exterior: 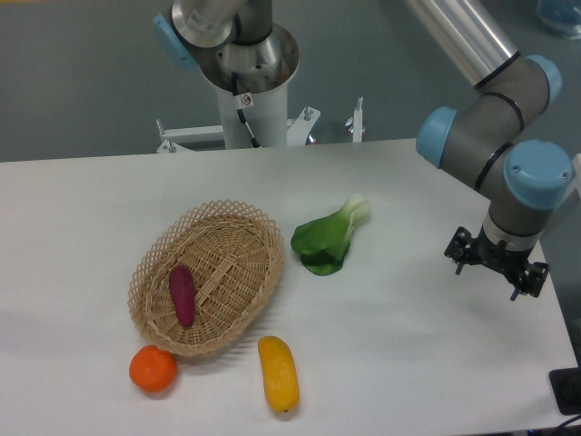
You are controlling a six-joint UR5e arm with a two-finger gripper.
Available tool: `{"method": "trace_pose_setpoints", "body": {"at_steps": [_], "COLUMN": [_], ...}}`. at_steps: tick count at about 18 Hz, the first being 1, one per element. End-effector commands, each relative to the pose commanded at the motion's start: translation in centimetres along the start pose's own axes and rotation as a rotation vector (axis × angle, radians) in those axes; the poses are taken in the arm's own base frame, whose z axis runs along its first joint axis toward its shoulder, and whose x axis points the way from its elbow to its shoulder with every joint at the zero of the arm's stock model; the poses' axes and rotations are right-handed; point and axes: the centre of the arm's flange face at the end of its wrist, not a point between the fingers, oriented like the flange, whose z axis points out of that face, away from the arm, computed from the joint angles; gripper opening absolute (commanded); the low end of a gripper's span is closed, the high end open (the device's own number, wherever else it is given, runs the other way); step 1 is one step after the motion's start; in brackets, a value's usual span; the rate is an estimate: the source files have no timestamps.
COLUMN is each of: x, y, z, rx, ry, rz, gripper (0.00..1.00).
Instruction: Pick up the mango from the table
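Observation:
The mango [278, 372], an elongated yellow-orange fruit, lies on the white table [408, 363] near the front edge, just right of the basket's front rim. My gripper [497, 264] hangs at the far right of the table, well away from the mango, up and to its right. Its black body and both fingers show below the wrist. The fingers are spread apart, so the jaws are open, and nothing is seen held.
A wicker basket [238, 229] stands left of centre with a purple elongated vegetable [182, 295] inside. A round orange [152, 369] sits at the basket's front left. A green leafy vegetable [331, 238] lies right of the basket. The robot base [250, 82] stands at the back.

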Motion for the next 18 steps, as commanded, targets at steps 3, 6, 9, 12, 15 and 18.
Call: {"method": "trace_pose_setpoints", "body": {"at_steps": [3,6,9,12,15,18], "x": [0.0,0.0,0.0,-0.1,0.1,1.0], "y": [0.0,-0.1,-0.3,-0.4,-0.9,-2.2], "z": [-0.2,-0.3,-0.9,-0.9,-0.8,-0.4], "rx": [0.002,0.013,0.057,0.114,0.129,0.129], "ry": [-0.003,-0.003,-0.002,0.013,0.025,0.042], "rz": [0.002,-0.003,-0.018,-0.106,-0.120,-0.170], "gripper": [1.00,1.00,1.00,1.00,1.00,1.00]}}
